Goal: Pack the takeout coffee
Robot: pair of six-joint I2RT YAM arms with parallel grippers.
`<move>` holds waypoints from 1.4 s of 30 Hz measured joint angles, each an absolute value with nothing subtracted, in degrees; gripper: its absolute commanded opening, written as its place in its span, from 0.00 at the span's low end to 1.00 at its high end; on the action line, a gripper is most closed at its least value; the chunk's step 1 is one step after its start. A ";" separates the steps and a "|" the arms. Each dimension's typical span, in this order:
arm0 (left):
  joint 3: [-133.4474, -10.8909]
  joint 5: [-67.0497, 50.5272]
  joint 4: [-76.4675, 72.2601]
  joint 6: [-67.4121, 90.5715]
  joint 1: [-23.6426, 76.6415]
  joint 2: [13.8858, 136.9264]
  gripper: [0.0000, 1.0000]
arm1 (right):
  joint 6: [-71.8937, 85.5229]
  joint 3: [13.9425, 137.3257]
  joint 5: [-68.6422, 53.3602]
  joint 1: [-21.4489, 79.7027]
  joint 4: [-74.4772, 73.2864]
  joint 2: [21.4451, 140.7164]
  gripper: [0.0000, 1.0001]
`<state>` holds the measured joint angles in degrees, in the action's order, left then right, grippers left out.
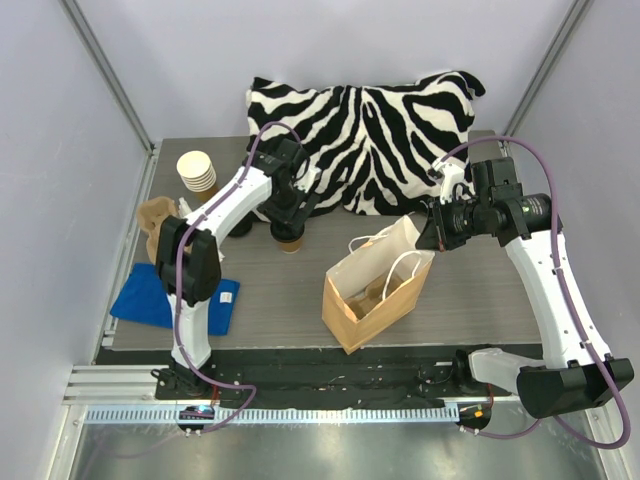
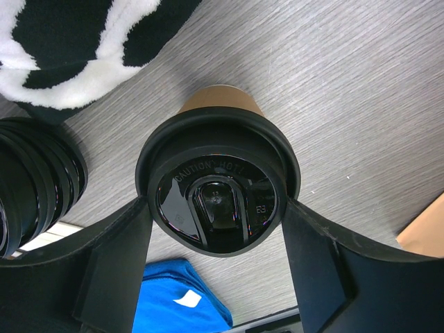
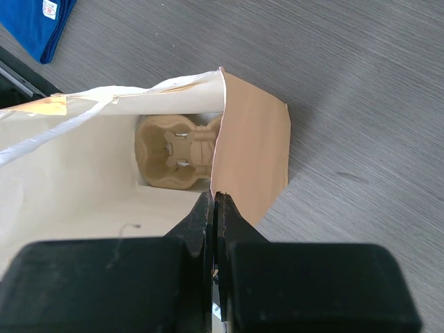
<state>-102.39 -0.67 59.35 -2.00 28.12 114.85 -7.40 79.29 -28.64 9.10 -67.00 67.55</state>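
Blue cloth (image 1: 165, 297) lies folded on the near left part of the grey table (image 1: 480, 300). Right of it, near the front edge, a brown paper bag (image 1: 365, 310) stands open, and a moulded pulp cup carrier (image 3: 173, 156) sits at its bottom. The right gripper (image 3: 214, 198) has its jaws pressed together on the bag's far rim, pinching the paper between them. Farther back and to the left, apart from the bag, the takeout coffee (image 2: 218, 201) stands upright on the table with its black lid on. The left gripper (image 1: 290, 215) comes down over it from above, its two fingers (image 2: 114, 263) set against opposite sides of the lid, and the jaws are opening. A stack of black lids (image 2: 35, 187) sits just beside the coffee. Beyond, at the far left, stands a stack of paper cups (image 1: 197, 170), and a zebra-striped pillow (image 1: 370, 120) lies along the back edge.
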 measured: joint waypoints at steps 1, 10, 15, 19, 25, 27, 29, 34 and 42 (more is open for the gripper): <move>-102.15 -0.60 59.09 -2.00 28.12 114.72 0.77 | -7.40 79.29 -28.64 9.10 -67.00 67.55 0.01; -100.27 -0.58 57.25 -2.00 28.12 113.73 0.71 | -7.44 79.50 -28.69 9.10 -67.02 68.01 0.01; -99.79 -0.56 56.42 -2.02 28.12 113.51 0.48 | -7.60 79.53 -28.88 9.10 -67.00 68.27 0.01; -99.85 -0.56 56.36 -1.98 28.12 113.27 0.34 | -7.90 79.75 -29.10 9.10 -67.09 68.31 0.06; -99.85 -0.73 56.55 -2.02 28.25 112.73 0.28 | -8.99 80.20 -29.47 9.10 -67.35 68.95 0.20; -99.83 -0.80 56.80 -2.07 28.42 112.57 0.27 | -9.28 80.20 -29.58 9.10 -67.33 69.30 0.29; -99.83 -1.23 57.84 -2.11 28.45 112.27 0.25 | -9.54 80.20 -29.69 9.10 -67.33 69.52 0.34; -100.84 -2.90 62.04 -3.14 28.45 109.56 0.22 | -10.61 80.31 -29.98 9.10 -67.33 69.52 0.45; -118.85 -9.06 69.73 -6.48 28.53 105.78 0.22 | -10.63 82.94 -30.00 9.10 -67.35 70.32 0.68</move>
